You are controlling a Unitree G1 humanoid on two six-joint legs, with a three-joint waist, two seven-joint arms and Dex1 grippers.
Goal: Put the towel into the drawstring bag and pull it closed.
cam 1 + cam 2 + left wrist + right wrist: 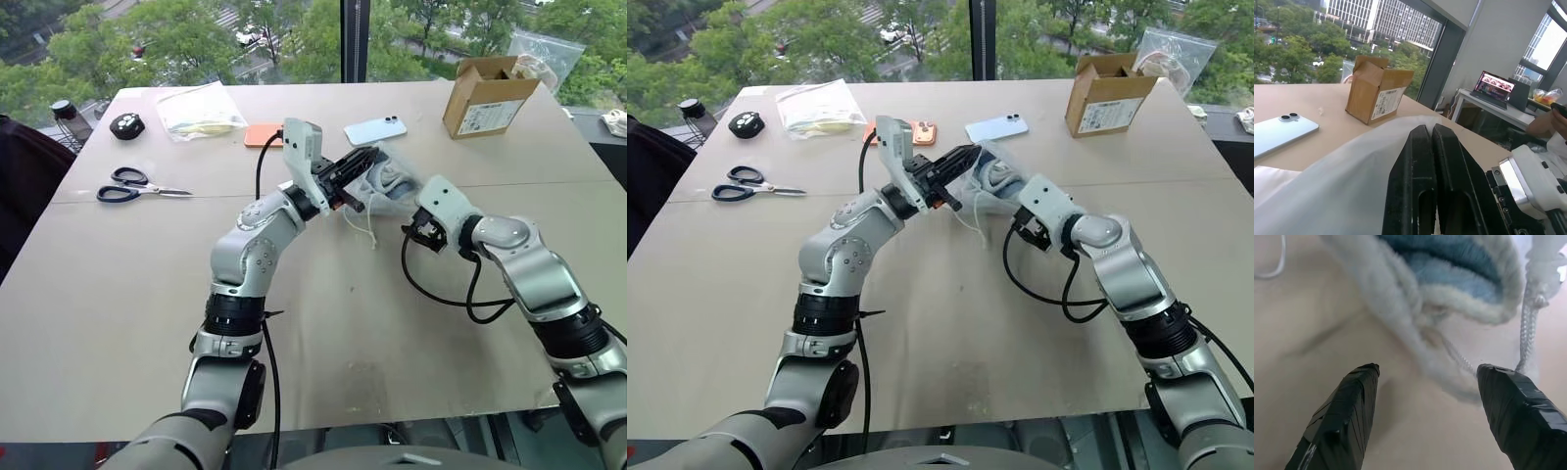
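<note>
The desk [411, 323] was a plain pale beige, and on it the drawstring bag [397, 181] was translucent white with white cords, the towel [1449, 269] inside it light blue with a paler, off-white fluffy trim. Beyond the bag lay a pale-blue phone [375, 129], an orange phone [263, 135] and a brown cardboard box [485, 95] with a white printed label, while farther left of it were black-handled scissors [137, 186] and a clear zip bag [201, 110] with yellow contents. The fingers [1347, 416] of the right gripper [1430, 416] were matt black, and so were the left gripper's [1431, 186].
</note>
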